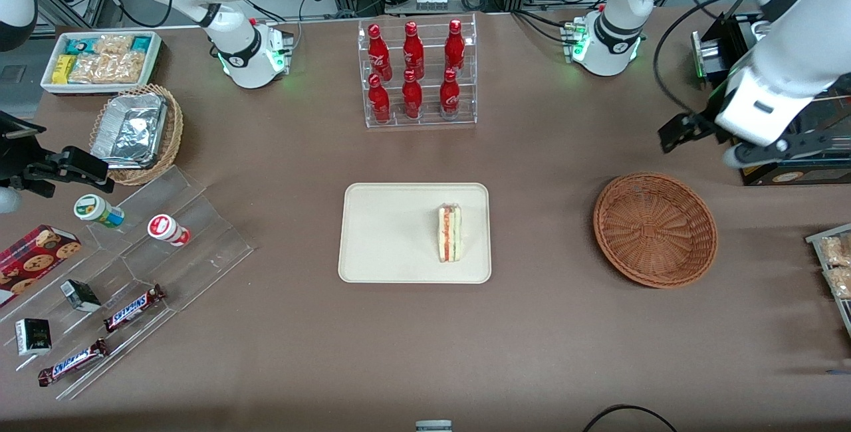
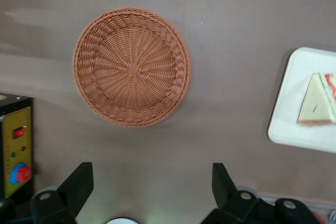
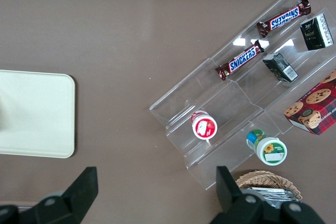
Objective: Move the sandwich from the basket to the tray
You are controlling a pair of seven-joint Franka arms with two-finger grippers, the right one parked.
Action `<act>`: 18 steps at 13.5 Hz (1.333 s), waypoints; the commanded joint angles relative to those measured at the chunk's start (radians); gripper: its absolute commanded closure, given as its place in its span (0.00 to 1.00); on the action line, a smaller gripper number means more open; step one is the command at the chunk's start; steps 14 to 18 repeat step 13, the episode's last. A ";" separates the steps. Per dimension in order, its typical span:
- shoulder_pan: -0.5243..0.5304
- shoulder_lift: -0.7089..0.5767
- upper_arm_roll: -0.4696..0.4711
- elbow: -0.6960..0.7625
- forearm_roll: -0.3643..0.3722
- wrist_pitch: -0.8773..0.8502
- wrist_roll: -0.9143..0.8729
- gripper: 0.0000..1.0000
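Brown table [image 1: 532, 325]: sandwich [image 1: 449, 232] on tray [image 1: 385, 232]; basket [image 1: 655, 229] empty; claw [image 2: 149, 182] spread above.

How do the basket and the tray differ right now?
The basket is round, woven and reddish-brown; the tray is flat, rectangular and cream. The basket is empty; the tray holds the sandwich. The basket lies nearer the open gripper, which hangs above the table. Both rest on the brown table.
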 commanded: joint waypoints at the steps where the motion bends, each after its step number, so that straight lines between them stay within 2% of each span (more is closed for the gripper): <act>1: 0.015 0.001 -0.006 0.052 0.006 -0.067 0.081 0.00; 18: 0.008 0.010 -0.008 0.073 -0.001 -0.064 0.090 0.00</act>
